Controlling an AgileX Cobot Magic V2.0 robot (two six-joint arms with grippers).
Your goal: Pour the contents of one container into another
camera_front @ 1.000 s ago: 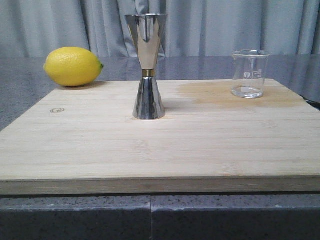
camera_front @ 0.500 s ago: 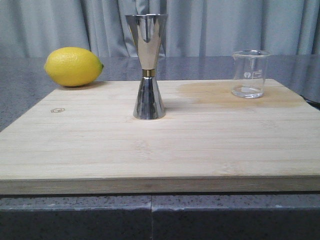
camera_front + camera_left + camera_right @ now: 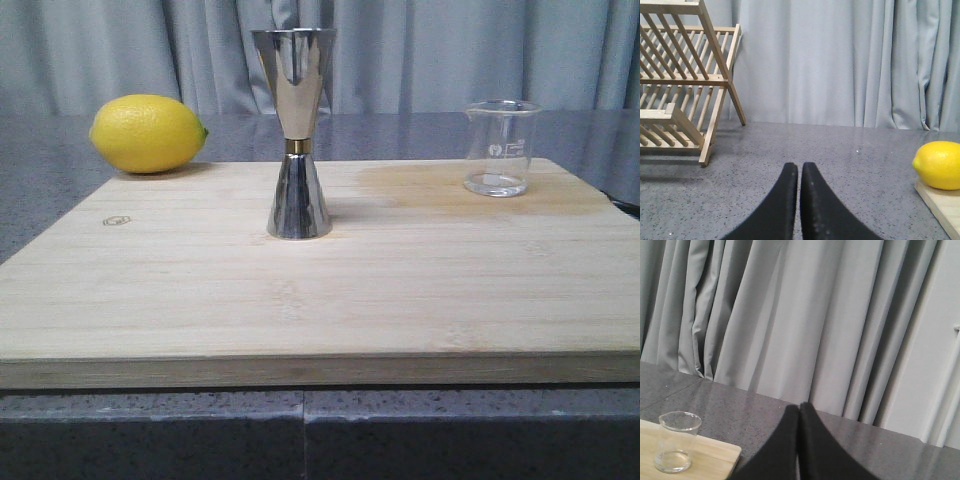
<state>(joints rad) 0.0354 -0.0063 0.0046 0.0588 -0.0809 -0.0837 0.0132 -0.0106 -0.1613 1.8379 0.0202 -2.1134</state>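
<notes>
Front view: a shiny metal cup [image 3: 297, 130] stands upright in the middle of the wooden board [image 3: 320, 300]. A little glass cup [image 3: 498, 147] stands at two o'clock, a lemon [image 3: 148, 133] at ten o'clock. The left gripper [image 3: 799, 172] and right gripper [image 3: 800, 410] are pressed together, holding nothing.

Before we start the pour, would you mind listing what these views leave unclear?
- Jigger contents: front view sees it side-on, and its opaque metal wall hides the inside.
- Beaker markings: too small to read in any view.
- Drying rack: cut off by the left wrist view's edge.
- Lemon: partly cropped there.
</notes>
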